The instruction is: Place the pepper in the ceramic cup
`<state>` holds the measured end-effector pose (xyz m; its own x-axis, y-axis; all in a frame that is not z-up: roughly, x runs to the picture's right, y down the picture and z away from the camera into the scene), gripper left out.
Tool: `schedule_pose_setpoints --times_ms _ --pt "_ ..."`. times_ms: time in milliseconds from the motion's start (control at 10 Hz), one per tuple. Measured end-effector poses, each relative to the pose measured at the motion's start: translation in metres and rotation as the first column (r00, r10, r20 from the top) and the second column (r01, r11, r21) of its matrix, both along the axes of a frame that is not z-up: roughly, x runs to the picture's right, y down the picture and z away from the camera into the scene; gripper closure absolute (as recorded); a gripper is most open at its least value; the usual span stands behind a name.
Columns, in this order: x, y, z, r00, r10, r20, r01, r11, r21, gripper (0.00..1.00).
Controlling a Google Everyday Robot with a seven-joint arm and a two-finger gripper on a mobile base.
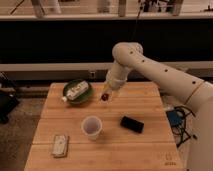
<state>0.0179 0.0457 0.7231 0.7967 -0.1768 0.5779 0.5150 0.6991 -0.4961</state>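
The pepper (104,97) is a small dark red item held in my gripper (105,95), above the wooden table (150,145) and just right of the green bowl. The gripper hangs from the white arm that reaches in from the right. The ceramic cup (92,127) is a plain whitish cup standing upright on the table, below and slightly left of the gripper, well apart from it. Its pale inside looks empty.
A dark green bowl (71,99) holding a white packet (76,91) stands at the table's back left. A flat black phone-like rectangle (132,124) lies right of the cup. A small pale packet (60,145) lies at the front left.
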Motion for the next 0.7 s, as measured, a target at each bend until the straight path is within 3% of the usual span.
schedule_pose_setpoints --times_ms 700 --pt "-0.051 0.017 -0.047 0.999 -0.03 0.03 0.03 0.9995 -0.008 1.0"
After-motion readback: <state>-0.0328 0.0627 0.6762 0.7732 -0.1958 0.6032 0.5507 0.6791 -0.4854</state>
